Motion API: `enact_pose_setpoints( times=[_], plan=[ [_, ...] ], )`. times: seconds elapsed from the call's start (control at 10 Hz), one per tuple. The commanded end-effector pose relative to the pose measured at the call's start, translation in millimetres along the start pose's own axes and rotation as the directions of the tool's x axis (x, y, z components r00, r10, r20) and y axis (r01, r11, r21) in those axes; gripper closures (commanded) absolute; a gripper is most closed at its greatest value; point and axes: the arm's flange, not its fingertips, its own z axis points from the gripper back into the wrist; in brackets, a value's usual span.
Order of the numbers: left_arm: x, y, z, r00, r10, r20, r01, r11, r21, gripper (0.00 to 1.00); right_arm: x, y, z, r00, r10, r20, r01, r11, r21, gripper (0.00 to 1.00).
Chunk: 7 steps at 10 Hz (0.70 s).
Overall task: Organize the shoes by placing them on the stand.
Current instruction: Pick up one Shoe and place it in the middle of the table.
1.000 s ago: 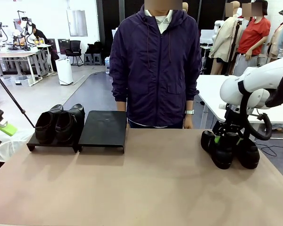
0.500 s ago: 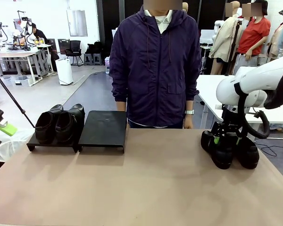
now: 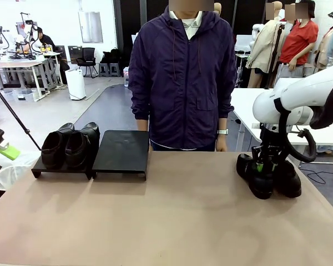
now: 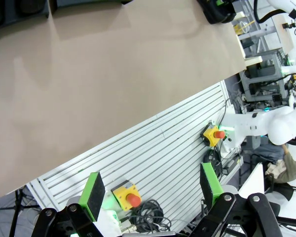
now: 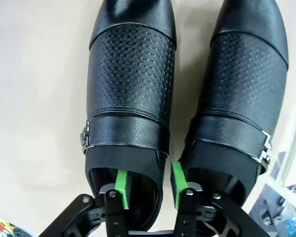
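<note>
Shoes first, from your left: two (image 3: pixel 71 147) sit side by side on the left half of the stand (image 3: pixel 122 152). Your left jaws hang wide open past the near edge of the bench (image 3: pixel 166 216), green pads (image 4: pixel 94 195) holding nothing. A person (image 3: pixel 182 77) stands behind the bench. At the right, the other two shoes (image 3: pixel 269 177) rest on the bench, a narrow gap between them. Your right jaws straddle one shoe's collar, partly closed, one pad (image 5: pixel 121 180) inside the opening; you cannot tell whether they grip.
</note>
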Motion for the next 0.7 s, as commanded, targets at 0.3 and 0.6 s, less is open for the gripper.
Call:
enact_pose_setpoints(
  times=[0.3, 0.6],
  plan=[
    [-1.2, 0.6, 3.7, 1.000, 0.000, -0.009, 0.000, 1.000, 0.007, 0.00, 9.7, 12.2, -2.7, 1.000, 0.012, -0.021, -0.013, 0.998, -0.062, 1.00],
    [-1.2, 0.6, 3.7, 1.000, 0.000, -0.009, 0.000, 1.000, 0.007, 0.00, 8.6, 11.7, -2.2, 1.000, 0.014, -0.022, -0.015, 0.999, -0.045, 1.00]
  ],
)
